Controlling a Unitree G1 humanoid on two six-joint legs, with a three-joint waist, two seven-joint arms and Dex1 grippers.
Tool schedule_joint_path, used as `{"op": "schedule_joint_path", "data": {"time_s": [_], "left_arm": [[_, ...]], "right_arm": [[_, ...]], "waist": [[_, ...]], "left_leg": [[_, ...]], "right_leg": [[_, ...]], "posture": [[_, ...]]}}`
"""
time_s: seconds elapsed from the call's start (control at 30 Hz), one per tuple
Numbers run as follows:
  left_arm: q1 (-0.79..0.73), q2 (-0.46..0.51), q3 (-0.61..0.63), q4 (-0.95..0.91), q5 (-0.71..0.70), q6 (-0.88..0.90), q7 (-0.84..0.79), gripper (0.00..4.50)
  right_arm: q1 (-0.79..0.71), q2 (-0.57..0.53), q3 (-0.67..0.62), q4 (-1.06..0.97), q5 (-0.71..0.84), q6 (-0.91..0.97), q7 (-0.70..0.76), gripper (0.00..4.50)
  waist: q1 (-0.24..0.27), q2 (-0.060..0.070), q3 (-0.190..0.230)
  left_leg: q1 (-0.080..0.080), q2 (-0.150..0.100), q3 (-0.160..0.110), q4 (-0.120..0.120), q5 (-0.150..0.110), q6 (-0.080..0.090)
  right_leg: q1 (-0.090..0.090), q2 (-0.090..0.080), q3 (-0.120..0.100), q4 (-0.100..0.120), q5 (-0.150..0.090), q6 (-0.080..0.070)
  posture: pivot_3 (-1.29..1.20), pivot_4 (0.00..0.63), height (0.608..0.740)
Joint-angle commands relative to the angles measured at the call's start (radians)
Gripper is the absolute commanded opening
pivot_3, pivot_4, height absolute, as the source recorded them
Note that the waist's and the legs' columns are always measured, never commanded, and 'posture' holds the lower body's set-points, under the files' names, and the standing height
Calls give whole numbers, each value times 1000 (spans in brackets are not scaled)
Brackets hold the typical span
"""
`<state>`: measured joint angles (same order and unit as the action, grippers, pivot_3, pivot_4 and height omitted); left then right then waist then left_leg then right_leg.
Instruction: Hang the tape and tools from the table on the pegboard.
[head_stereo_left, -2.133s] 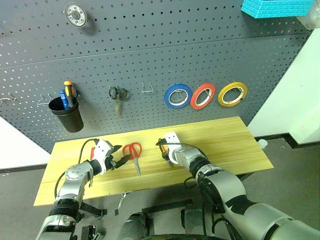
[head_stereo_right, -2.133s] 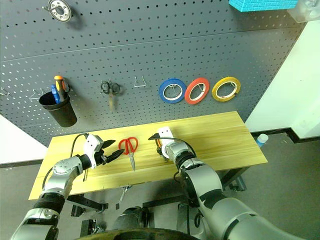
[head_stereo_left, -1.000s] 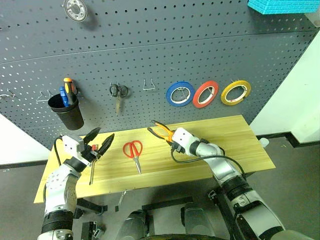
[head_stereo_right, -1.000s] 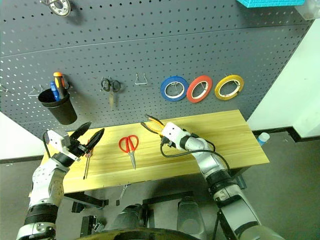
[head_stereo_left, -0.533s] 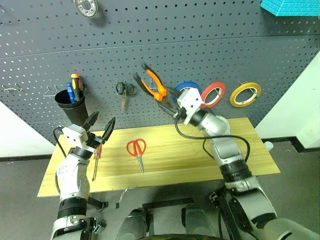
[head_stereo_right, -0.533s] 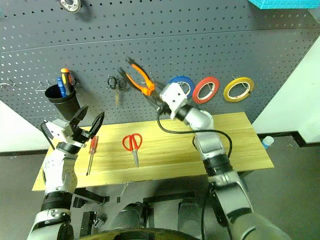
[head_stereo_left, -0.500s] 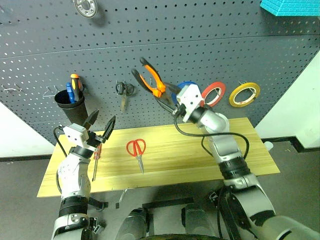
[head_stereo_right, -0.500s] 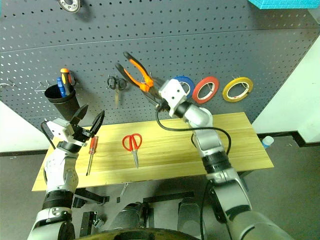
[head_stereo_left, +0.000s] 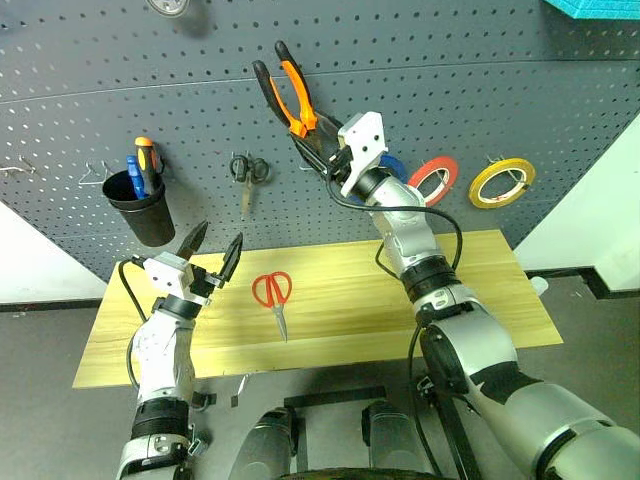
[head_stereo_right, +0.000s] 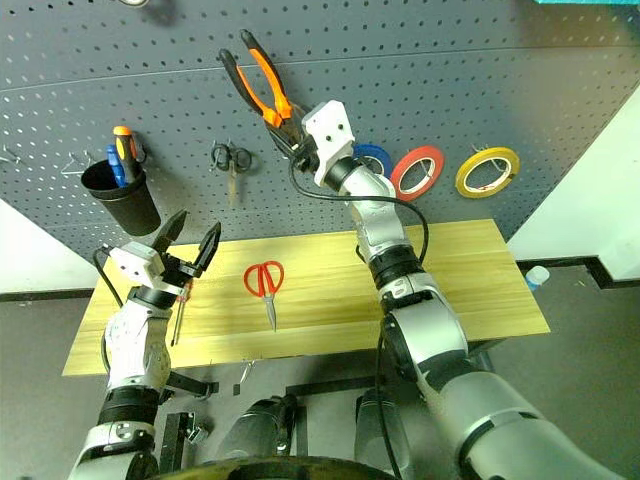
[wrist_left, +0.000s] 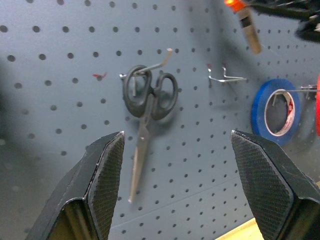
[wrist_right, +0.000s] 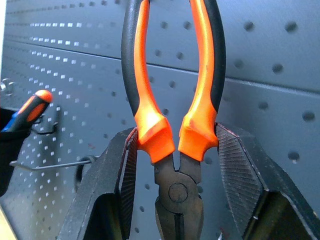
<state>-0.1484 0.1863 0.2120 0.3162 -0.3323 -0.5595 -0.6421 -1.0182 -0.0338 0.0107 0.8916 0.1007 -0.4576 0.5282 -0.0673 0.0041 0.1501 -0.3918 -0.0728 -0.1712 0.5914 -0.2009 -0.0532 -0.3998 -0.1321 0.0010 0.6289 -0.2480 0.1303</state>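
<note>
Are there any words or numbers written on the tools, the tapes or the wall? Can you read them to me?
No words or numbers can be read anywhere.
Pliers: plain orange and black handles, no label.
Blue tape: some red print inside the core, too small to read.
Pegboard: only holes and hooks; one tiny red mark, not a letter.
Red scissors and yellow tape: too small to tell.
</note>
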Motion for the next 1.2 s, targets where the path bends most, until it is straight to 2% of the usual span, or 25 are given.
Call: {"op": "schedule_joint_path", "data": {"time_s": [0.03,0.27,0.43,0.7,0.87,0.93,0.97,1.1,1.13,1.2], "left_arm": [[26,-8,-14,-73,17,-17,34,3547],[57,-28,-41,-142,17,3,77,3547],[86,-30,-61,-182,6,26,80,3547],[98,-26,-70,-202,-5,52,75,3547],[88,-24,-70,-194,-6,52,77,3547],[85,-23,-70,-191,-8,52,76,3547],[83,-23,-69,-190,-10,52,76,3547],[73,-20,-68,-185,-18,52,71,3547],[71,-21,-69,-186,-24,50,67,3547],[63,-22,-70,-181,-34,48,54,3547]], "right_arm": [[-77,23,-46,55,30,-94,-15,2037],[-136,50,-86,195,19,-185,-58,2037],[-175,53,-98,279,-3,-241,-111,2037],[-195,47,-94,338,-42,-261,-176,2037],[-176,44,-95,351,-55,-245,-153,2037],[-169,40,-104,353,-48,-237,-136,2772],[-165,38,-107,353,-46,-238,-131,2984],[-161,29,-111,350,-55,-247,-143,4292],[-157,27,-108,347,-61,-255,-147,4467],[-151,24,-106,343,-65,-264,-149,4467]], "waist": [[0,-1,6],[4,-1,33],[13,-1,36],[26,-4,43],[25,-4,44],[25,-4,44],[25,-4,44],[25,-4,44],[25,-4,44],[25,-4,44]], "left_leg": [[0,0,0,0,0,0],[-2,0,0,0,0,0],[-6,0,0,-1,0,0],[-6,0,1,0,0,0],[-6,0,1,0,0,0],[-6,0,1,0,0,0],[-6,0,1,0,0,0],[-6,0,1,0,0,0],[-6,0,1,0,1,-1],[-6,0,0,0,1,-2]], "right_leg": [[-1,0,0,0,0,0],[-3,0,1,2,0,0],[-8,0,2,2,0,-1],[-8,1,2,2,0,-1],[-8,1,2,2,0,-1],[-9,1,2,2,0,-1],[-9,1,2,2,0,-1],[-8,1,2,2,0,-1],[-8,1,2,2,1,-2],[-8,1,2,2,1,-2]], "posture": [[6,164,740],[37,183,740],[53,183,740],[62,180,740],[57,177,740],[56,175,740],[54,174,740],[49,169,740],[47,167,740],[44,162,740]]}}
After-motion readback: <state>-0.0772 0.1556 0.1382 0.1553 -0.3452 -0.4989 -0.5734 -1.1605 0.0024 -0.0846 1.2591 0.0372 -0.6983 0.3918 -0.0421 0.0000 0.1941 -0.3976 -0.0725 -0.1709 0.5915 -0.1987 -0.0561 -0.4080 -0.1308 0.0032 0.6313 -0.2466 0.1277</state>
